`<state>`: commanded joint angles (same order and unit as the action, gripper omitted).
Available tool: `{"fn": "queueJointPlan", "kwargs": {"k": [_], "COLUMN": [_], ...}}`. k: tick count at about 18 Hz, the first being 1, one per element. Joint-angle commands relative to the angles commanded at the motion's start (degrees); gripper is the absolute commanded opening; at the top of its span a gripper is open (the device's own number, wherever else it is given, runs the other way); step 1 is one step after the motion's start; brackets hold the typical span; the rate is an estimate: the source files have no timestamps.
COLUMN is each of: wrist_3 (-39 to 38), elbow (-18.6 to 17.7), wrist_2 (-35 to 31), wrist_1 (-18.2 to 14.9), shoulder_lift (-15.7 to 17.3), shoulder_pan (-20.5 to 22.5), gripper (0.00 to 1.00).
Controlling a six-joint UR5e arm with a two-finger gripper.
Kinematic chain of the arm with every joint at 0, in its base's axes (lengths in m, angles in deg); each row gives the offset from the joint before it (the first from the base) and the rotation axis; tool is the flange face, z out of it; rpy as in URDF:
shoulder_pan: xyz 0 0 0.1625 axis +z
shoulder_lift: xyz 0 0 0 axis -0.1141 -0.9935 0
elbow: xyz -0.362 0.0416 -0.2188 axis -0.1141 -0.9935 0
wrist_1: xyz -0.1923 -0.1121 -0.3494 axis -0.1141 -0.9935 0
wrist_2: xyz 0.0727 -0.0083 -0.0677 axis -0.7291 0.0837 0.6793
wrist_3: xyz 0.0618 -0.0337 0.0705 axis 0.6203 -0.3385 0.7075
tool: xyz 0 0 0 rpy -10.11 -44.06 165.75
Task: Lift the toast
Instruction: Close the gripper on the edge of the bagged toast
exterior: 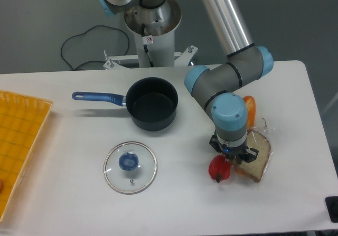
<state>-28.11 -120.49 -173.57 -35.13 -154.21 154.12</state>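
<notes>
The toast (260, 152) is a tan slice with a brown crust in crinkly clear plastic, lying flat on the white table at the right. My gripper (235, 158) points straight down over the toast's left edge, with the wrist hiding most of it. Its black fingers (252, 153) stick out on both sides of the wrist, so the jaws look spread open, one side over the toast. Nothing appears lifted. The toast's left part is hidden under the gripper.
A red pepper (218, 169) lies just left of the gripper. An orange pepper (250, 107) lies behind the wrist. A dark pot (153, 104) with a blue handle, a glass lid (130, 167) and a yellow tray (18, 141) stand to the left.
</notes>
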Motion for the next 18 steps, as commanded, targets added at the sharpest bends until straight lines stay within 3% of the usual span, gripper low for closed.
{"fn": "queueJointPlan", "kwargs": {"k": [8, 18], "wrist_3": [0.4, 0.9], "elbow": [0.0, -0.1], "wrist_2": [0.2, 1.2], "wrist_1": [-0.1, -0.7], "shoulder_lift": [0.5, 3.1], "shoulder_pan": [0.3, 0.4], "gripper": [0.1, 0.09]}}
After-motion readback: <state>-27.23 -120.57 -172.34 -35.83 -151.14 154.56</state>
